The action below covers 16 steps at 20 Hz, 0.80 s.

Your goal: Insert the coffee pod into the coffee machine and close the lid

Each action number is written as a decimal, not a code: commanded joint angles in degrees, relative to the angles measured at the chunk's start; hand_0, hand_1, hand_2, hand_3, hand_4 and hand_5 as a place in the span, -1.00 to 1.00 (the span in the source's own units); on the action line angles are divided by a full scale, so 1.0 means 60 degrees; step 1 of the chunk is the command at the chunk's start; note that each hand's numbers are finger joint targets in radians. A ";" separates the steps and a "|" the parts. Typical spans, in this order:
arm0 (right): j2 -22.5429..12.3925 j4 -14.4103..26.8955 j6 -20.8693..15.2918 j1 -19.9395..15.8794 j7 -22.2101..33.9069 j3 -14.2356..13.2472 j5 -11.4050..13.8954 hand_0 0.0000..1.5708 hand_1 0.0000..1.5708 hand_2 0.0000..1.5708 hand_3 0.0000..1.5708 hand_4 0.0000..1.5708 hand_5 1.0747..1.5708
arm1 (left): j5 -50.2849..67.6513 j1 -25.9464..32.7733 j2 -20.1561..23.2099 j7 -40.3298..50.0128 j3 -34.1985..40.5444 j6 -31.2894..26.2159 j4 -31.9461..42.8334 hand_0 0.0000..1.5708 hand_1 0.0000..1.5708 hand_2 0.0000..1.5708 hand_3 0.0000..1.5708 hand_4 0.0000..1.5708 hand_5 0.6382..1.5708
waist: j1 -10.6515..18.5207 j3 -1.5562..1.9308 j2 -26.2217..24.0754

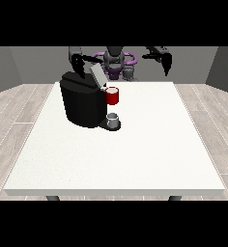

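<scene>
Pod [112,96] apparently seated in machine [82,102], hand [78,66] apart.

coffee pod hidden from sight, table [135,159] legs mostly hidden beneath its top, both hands' fingers too small to tell

White table on a plank floor

The large white table [135,154] fills the middle; a small grey cup [113,118] stands near its centre. Pale wood flooring [12,116] surrounds it, grey walls [222,65] behind.
</scene>
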 commanded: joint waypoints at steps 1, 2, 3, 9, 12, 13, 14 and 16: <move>-0.0241 0.0261 0.0336 -0.0509 0.0217 0.0103 0.0156 -1.00 -1.00 -1.00 -1.00 -1.00 1.00 | 0.0289 0.0278 0.0426 -0.0073 0.0181 -0.0138 -0.0217 -1.00 -1.00 -1.00 -1.00 -1.00 1.00 | -0.0250 0.0000 0.0260; 0.0085 0.0473 -0.0114 -0.0731 0.0058 0.0056 0.0231 -1.00 -1.00 -1.00 -1.00 -1.00 1.00 | 0.0238 0.0387 0.0466 -0.0257 0.0082 -0.0143 -0.0457 -1.00 -1.00 -1.00 -1.00 -1.00 1.00 | -0.0093 0.0001 0.0351; -0.0021 0.0605 -0.0104 -0.1143 -0.0111 0.0113 0.0396 -1.00 -1.00 -1.00 -1.00 -1.00 1.00 | 0.0026 -0.0031 0.0348 -0.0313 -0.0050 0.0045 -0.0328 -1.00 -1.00 -1.00 -1.00 -1.00 1.00 | 0.0040 0.0001 0.0788; -0.0060 0.1075 0.0391 -0.1066 -0.0396 -0.0036 0.0229 -1.00 -1.00 -1.00 -1.00 -1.00 1.00 | 0.0585 0.0323 0.0510 0.0102 0.0133 0.0154 -0.0828 -1.00 -1.00 -1.00 -1.00 -1.00 1.00 | -0.0206 0.0001 0.0575; 0.0317 0.0998 -0.0096 -0.1439 -0.0233 0.0275 0.0605 -1.00 -1.00 -1.00 -1.00 -1.00 1.00 | 0.0610 0.0201 0.0697 -0.0363 0.0184 -0.0005 -0.0304 -1.00 -1.00 -1.00 -1.00 -0.84 1.00 | -0.0390 0.0000 0.0843; 0.0349 0.1246 -0.0285 -0.1534 -0.0231 0.0163 0.0631 -1.00 -1.00 -1.00 -1.00 -1.00 1.00 | 0.0653 0.0029 0.0778 0.0585 0.0109 0.0124 -0.0926 -1.00 -1.00 -1.00 -1.00 -1.00 1.00 | -0.0059 0.0002 0.0636; 0.0488 0.1064 -0.0231 -0.1840 0.0253 0.0408 0.0687 -1.00 -1.00 -1.00 -1.00 -1.00 1.00 | 0.0477 0.0051 0.0784 -0.0093 0.0133 0.0136 -0.0441 -1.00 -1.00 -1.00 -1.00 -1.00 1.00 | -0.0228 -0.0001 0.0807; -0.0076 0.1525 0.0233 -0.1796 -0.0539 -0.0091 0.0486 -1.00 -1.00 -1.00 -1.00 -1.00 1.00 | 0.0465 0.0390 0.0651 -0.0161 -0.0110 0.0144 -0.0929 -1.00 -1.00 -1.00 -1.00 -1.00 1.00 | -0.0028 0.0002 0.0953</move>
